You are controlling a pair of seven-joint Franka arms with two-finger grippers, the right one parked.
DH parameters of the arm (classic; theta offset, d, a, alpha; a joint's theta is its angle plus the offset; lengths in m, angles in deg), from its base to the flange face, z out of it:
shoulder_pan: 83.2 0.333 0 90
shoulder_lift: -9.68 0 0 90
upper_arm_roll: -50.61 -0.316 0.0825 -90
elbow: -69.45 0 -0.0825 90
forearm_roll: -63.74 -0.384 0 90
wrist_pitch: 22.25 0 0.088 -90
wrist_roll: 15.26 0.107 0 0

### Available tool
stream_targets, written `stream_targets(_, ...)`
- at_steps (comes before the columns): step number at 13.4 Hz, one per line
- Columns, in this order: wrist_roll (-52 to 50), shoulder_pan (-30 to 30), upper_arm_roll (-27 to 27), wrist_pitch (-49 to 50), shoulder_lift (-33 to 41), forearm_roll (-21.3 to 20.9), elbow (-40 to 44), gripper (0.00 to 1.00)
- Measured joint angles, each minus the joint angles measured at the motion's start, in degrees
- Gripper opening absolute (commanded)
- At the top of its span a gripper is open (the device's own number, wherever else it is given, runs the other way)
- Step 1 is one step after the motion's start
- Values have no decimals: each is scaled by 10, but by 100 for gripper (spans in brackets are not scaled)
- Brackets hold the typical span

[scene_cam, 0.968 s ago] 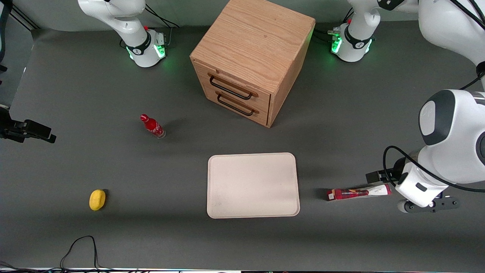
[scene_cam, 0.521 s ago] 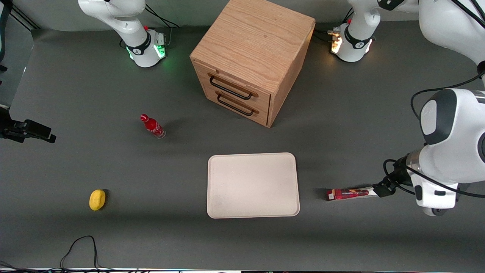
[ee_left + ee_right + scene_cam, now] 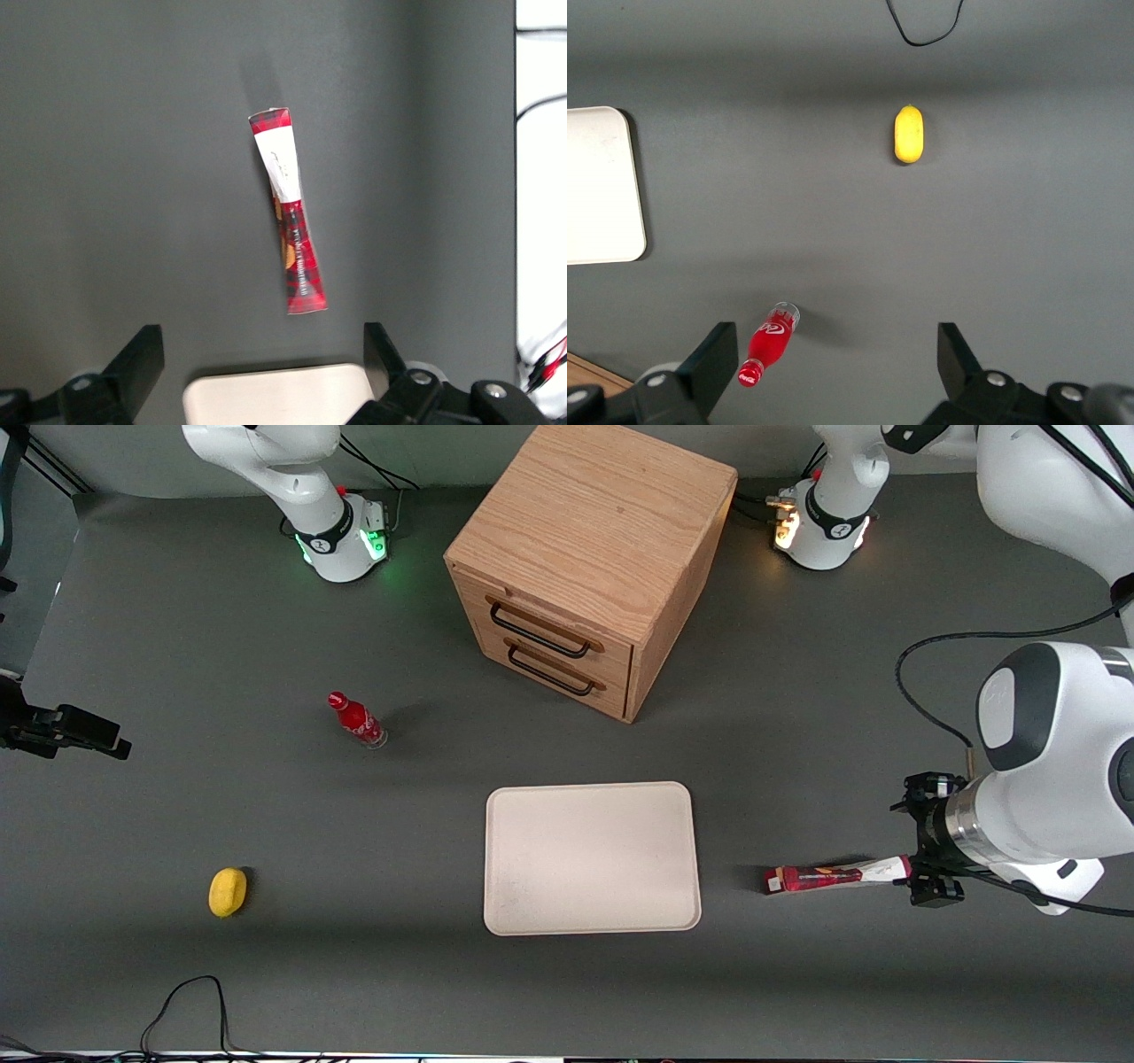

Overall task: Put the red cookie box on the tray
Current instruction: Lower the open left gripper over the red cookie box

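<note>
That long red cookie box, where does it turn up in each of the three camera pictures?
Front view: the red cookie box lies flat on the table beside the tray, toward the working arm's end, not on it.
Left wrist view: the box lies on the table ahead of the open gripper, untouched, one end close to the tray's rim.
Right wrist view: not in it.
Shared landmark: the tray, whose edge shows in all three.

Red-plaid, white-ended cookie box (image 3: 290, 228)

The red cookie box (image 3: 837, 876) lies on the worktop (image 3: 797, 717) beside the tray (image 3: 591, 857), toward the working arm's end; the end effector (image 3: 264, 376) hovers above, fingers spread.
</note>
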Motion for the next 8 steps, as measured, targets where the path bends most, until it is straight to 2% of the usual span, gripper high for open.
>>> stream_targets(8,-64,2,-2,-152,-41,-2,-103,100)
